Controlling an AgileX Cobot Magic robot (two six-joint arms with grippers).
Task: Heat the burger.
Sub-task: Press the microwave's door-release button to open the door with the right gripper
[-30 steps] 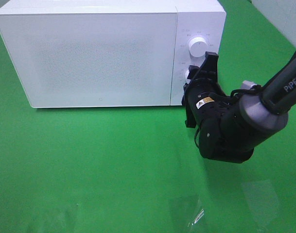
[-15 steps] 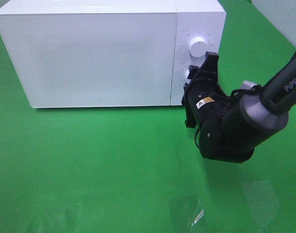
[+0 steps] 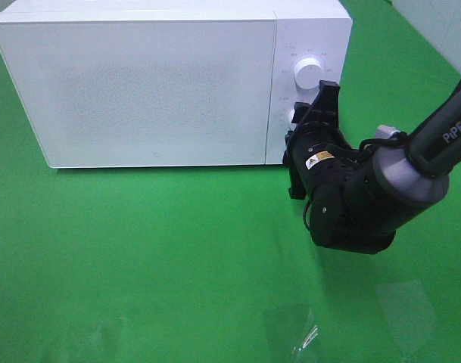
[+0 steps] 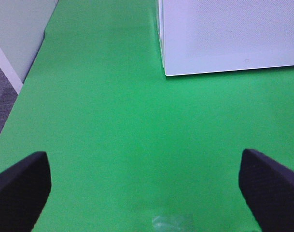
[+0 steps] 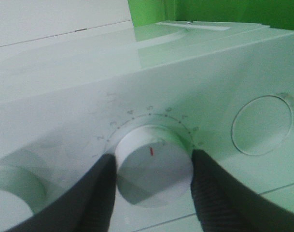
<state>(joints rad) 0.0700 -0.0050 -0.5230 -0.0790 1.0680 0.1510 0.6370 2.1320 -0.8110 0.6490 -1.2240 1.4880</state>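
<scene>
Right gripper (image 3: pixel 303 121) at the control panel of the white microwave (image 3: pixel 154 83)

The microwave stands on the green table (image 3: pixel 139 257) with its door (image 3: pixel 139 45) shut. The right arm (image 3: pixel 434 144) reaches in from the right side, and its black gripper sits against the panel at the lower knob (image 3: pixel 292 115), hiding most of it. The upper knob (image 3: pixel 306 69) is in plain sight just above. A scrap of clear film (image 3: pixel 306 336) lies near the table's front edge.

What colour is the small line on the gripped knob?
Red line on a white knob; clearest in right wrist view.
</scene>
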